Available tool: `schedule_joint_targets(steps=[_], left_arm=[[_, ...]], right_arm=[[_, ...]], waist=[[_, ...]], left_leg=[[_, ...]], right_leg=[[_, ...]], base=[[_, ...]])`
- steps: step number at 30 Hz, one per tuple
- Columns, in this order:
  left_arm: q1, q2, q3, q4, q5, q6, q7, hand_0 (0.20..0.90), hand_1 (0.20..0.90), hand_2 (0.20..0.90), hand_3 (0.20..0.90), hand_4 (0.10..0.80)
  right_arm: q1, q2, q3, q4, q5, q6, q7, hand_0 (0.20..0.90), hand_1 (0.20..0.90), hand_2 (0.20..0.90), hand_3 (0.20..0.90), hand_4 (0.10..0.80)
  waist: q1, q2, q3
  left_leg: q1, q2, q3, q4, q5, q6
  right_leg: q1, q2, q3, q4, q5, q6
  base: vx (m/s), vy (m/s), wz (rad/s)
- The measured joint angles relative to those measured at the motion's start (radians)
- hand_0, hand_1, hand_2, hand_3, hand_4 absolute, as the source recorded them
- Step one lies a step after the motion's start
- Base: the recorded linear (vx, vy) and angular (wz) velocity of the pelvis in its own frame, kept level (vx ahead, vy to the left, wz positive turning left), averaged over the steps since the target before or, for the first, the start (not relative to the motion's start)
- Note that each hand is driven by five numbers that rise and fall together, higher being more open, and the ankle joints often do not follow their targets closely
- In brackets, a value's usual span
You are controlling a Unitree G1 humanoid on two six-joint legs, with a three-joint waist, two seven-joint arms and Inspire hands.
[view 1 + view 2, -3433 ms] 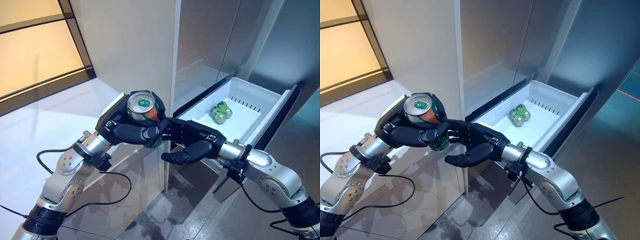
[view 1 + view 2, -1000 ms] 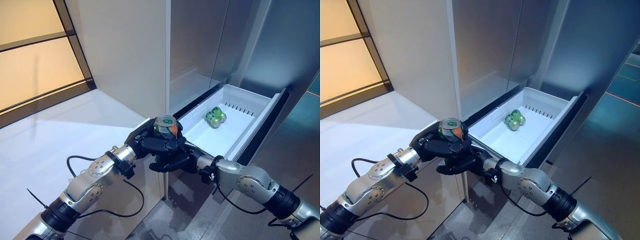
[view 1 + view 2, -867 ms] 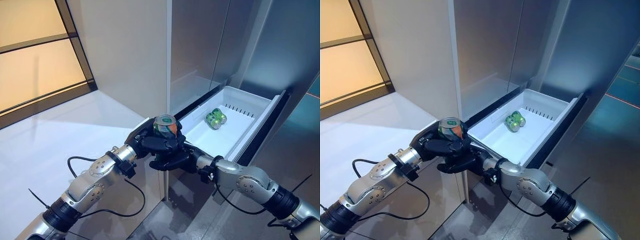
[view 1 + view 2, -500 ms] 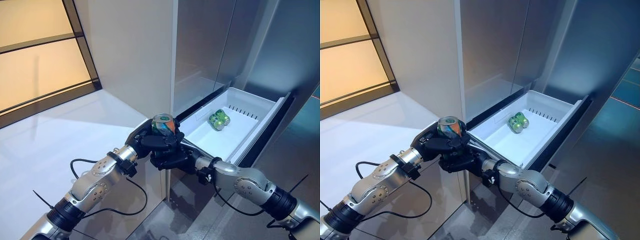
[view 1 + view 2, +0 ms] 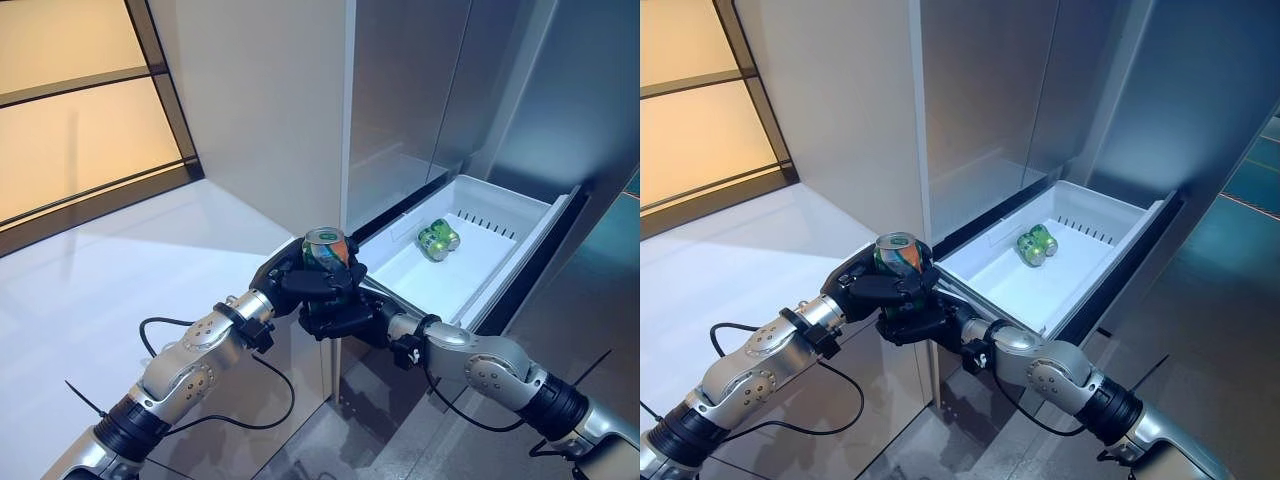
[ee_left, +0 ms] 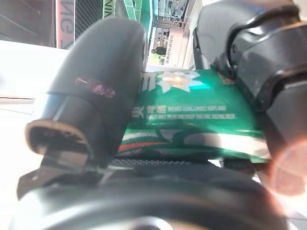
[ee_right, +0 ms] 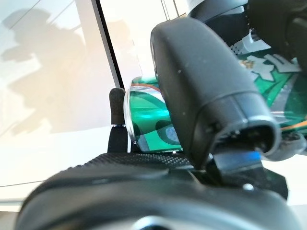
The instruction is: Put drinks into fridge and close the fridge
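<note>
Holding one green drink can (image 5: 325,250) upright, the left hand (image 5: 290,280) has its fingers and thumb curled round the can's body, just outside the near left corner of the open fridge drawer (image 5: 520,250). Directly below the can, at 6 o'clock from it, the right hand (image 5: 335,318) also curls its thumb and fingers against the can's lower part; both wrist views show green wall pressed between dark digits. Print runs along the can in the left wrist view, white characters and a line of small capitals on green with a pale flower-like mark, but it is too small to read with certainty. The can's lower half is hidden by the two hands. Two more green cans (image 5: 438,239) lie on their sides, touching each other, inside the white drawer, at about 2 o'clock from the held can. That makes three cans in all. The drawer's right front edge is partly cut off by its dark front panel.
</note>
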Motion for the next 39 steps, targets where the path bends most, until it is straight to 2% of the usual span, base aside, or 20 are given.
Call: schedule_joint_targets(steps=[1,2,16,21,25,29,39], left_arm=[[0.000,0.000,0.000,0.000,0.000,0.001,0.000,0.453,0.453,0.453,0.378,0.278],[0.000,0.000,0.001,0.000,0.002,0.002,0.000,0.900,0.900,0.900,0.900,0.800],[-0.002,-0.054,0.034,-0.004,0.041,-0.019,0.071,0.900,0.900,0.900,0.900,0.800],[-0.002,-0.087,0.039,-0.005,0.045,-0.079,0.126,0.900,0.900,0.900,0.900,0.800],[-0.002,-0.122,0.077,-0.027,0.081,-0.120,0.165,0.900,0.900,0.900,0.900,0.800],[-0.009,-0.140,0.120,-0.050,0.088,-0.141,0.184,0.900,0.900,0.900,0.900,0.800],[-0.013,-0.169,0.144,-0.060,0.135,-0.165,0.179,0.900,0.900,0.900,0.900,0.800]], right_arm=[[0.000,0.000,0.000,0.000,0.000,0.000,0.000,0.300,0.300,0.300,0.200,0.100],[0.000,0.000,0.000,0.001,0.000,0.000,0.000,0.300,0.300,0.300,0.200,0.100],[0.000,0.051,-0.012,0.023,0.016,-0.023,-0.015,0.300,0.300,0.300,0.200,0.100],[0.000,0.075,-0.033,0.023,0.024,-0.024,-0.017,0.300,0.300,0.300,0.200,0.100],[-0.001,0.125,-0.067,0.023,0.032,-0.027,-0.017,0.300,0.300,0.300,0.200,0.100],[-0.023,0.158,-0.076,0.022,0.033,-0.027,-0.016,0.300,0.300,0.300,0.200,0.100],[-0.026,0.172,-0.102,0.021,-0.027,-0.026,0.013,0.300,0.300,0.300,0.200,0.100]], waist=[[0.000,0.000,0.000],[0.000,0.000,0.000],[0.002,0.000,0.000],[0.001,0.000,0.000],[-0.001,-0.001,0.000],[-0.001,-0.002,0.002],[-0.004,-0.017,0.011]], left_leg=[[0.000,0.000,0.000,0.000,0.000,0.000],[0.000,0.000,0.000,0.000,0.000,0.000],[-0.001,0.000,0.000,0.000,0.000,0.000],[-0.002,0.000,-0.001,0.000,0.000,0.000],[-0.003,0.001,-0.003,0.000,0.000,0.000],[-0.004,0.001,-0.003,0.000,0.000,0.000],[-0.015,0.000,-0.003,0.000,0.000,0.000]], right_leg=[[0.000,0.000,0.000,0.000,0.000,0.000],[0.000,0.000,0.000,0.000,0.000,0.000],[-0.001,0.000,0.000,0.000,0.000,0.000],[-0.001,0.000,-0.001,0.000,0.000,0.000],[-0.003,0.001,-0.001,0.000,0.000,0.000],[-0.003,0.001,-0.001,0.000,-0.001,0.000],[-0.015,0.000,-0.003,0.000,-0.001,0.001]], base=[[0.000,0.000,0.00],[0.000,0.000,0.00],[0.000,0.000,0.00],[0.000,0.000,0.00],[0.000,0.000,0.00],[0.000,0.000,0.00],[0.000,0.000,0.00]])
